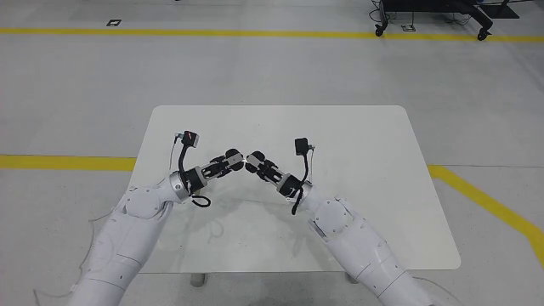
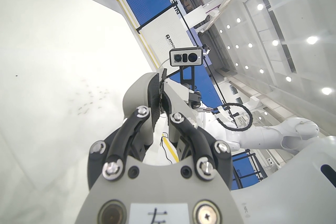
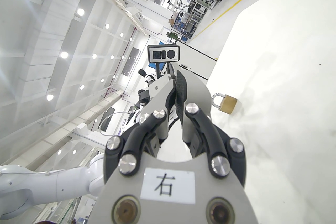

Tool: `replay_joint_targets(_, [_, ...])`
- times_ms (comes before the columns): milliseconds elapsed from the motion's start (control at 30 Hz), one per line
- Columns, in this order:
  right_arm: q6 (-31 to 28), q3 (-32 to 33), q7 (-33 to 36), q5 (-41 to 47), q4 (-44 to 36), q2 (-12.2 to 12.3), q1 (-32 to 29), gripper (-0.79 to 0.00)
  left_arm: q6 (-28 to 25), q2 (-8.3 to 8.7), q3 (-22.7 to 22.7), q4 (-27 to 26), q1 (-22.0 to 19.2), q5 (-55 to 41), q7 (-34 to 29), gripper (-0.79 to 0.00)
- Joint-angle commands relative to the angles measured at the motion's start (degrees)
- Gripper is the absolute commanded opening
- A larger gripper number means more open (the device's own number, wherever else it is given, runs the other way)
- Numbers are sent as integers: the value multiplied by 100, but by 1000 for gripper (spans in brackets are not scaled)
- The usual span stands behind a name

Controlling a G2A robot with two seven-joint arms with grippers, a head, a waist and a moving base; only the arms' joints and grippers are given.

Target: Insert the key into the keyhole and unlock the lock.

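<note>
White table [image 1: 365, 136] on pale grey floor [image 1: 255, 68] crossed by yellow lines [image 1: 255, 32].

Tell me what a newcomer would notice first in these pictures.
The two arms meet head-on over the middle of the white table, with the left gripper and right gripper nearly tip to tip and both shut. Next comes a brass padlock lying on the table under the left gripper's wrist.

Brass-gold, silver-shackled lock [image 3: 229, 103]; plain white table [image 1: 365, 136].
</note>
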Motion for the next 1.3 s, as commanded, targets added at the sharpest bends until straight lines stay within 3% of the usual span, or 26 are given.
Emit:
replay_joint_targets(0, [8,12,2,-8,-11,0,-8,-785,-12,2,-2,-5,5,26,25,-785])
replay_joint_targets(400, [76,67,-47,-1,-62,-14,-50,-785,-90,12,-5,-56,41,109,112,-785])
replay_joint_targets(433, [72,72,-49,5,-59,-16,-49,-785,-93,13,-6,-56,41,85,96,-603])
replay_joint_targets(500, [55,79,-39,12,-50,-18,-48,-785,-89,16,-10,-49,41,45,73,-428])
replay_joint_targets(567, [40,94,-34,23,-37,-19,-46,-785,-89,18,-10,-47,38,16,47,-449])
replay_joint_targets(667, [24,111,-28,54,-14,-24,-42,-785,-94,20,-7,-40,32,-6,27,-600])
replay_joint_targets(800, [19,126,-36,70,14,-31,-34,-785,-89,21,0,-30,28,-44,14,-714])
replay_joint_targets(833, [17,127,-34,74,21,-33,-31,-785,-91,21,1,-28,26,-49,11,-785])
replay_joint_targets(1267, [11,135,-48,36,38,-57,-29,-785,-26,13,61,18,-41,1,38,-785])
